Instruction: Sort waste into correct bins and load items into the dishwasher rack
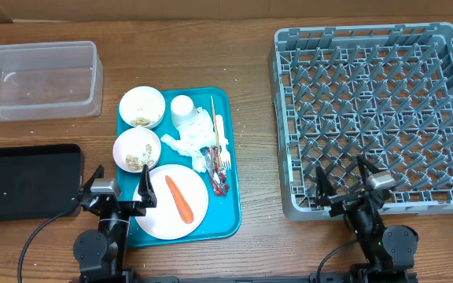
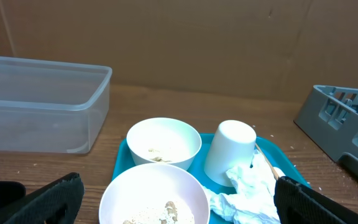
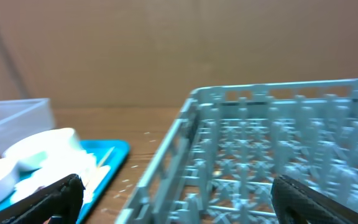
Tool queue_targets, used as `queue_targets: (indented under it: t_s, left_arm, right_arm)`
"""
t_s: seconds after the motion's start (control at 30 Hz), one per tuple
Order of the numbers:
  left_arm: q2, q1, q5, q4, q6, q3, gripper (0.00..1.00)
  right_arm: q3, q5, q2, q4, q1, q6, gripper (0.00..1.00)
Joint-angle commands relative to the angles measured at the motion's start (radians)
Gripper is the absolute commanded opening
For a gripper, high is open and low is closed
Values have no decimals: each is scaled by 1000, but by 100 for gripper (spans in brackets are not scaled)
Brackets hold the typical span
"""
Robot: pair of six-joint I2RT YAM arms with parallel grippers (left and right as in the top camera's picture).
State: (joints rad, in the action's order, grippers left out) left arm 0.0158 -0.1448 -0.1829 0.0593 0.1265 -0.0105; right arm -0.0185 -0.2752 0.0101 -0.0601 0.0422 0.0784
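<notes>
A teal tray (image 1: 230,141) holds two white bowls with beige scraps (image 1: 141,107) (image 1: 137,149), a white cup (image 1: 182,108), crumpled napkins (image 1: 190,140), a white fork (image 1: 220,140), a wooden stick (image 1: 214,110), a red wrapper (image 1: 217,178) and a white plate (image 1: 157,216) with a carrot piece (image 1: 179,196). The clear tub (image 1: 38,79) and black tray (image 1: 26,181) lie left. The grey rack (image 1: 376,118) stands right. My left gripper (image 1: 118,191) is open at the tray's near-left edge; in its wrist view (image 2: 179,205) the near bowl (image 2: 154,196) lies between the fingers. My right gripper (image 1: 348,182) is open at the rack's near edge (image 3: 179,199).
The wooden table (image 1: 254,102) shows between the teal tray and the rack. A cardboard wall (image 2: 179,43) backs the table. The clear tub also shows in the left wrist view (image 2: 42,118), far left.
</notes>
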Motion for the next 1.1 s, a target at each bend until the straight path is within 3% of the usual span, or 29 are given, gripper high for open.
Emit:
queue_targets:
  t_s: [0.0, 0.17, 0.4, 1.07]
  left_arm:
    - [-11, -6, 10, 0, -18, 6, 100]
    - [-11, -6, 10, -1, -18, 6, 100]
    - [-11, -6, 10, -1, -18, 6, 100]
    - [-11, -6, 10, -1, -18, 6, 100]
  right_arm:
    - [10, -150, -7, 12, 8, 4, 100]
    - [10, -201, -7, 34, 7, 3, 100]
    - [10, -45, -7, 15, 7, 3, 100]
    - [10, -40, -7, 5, 7, 3, 100]
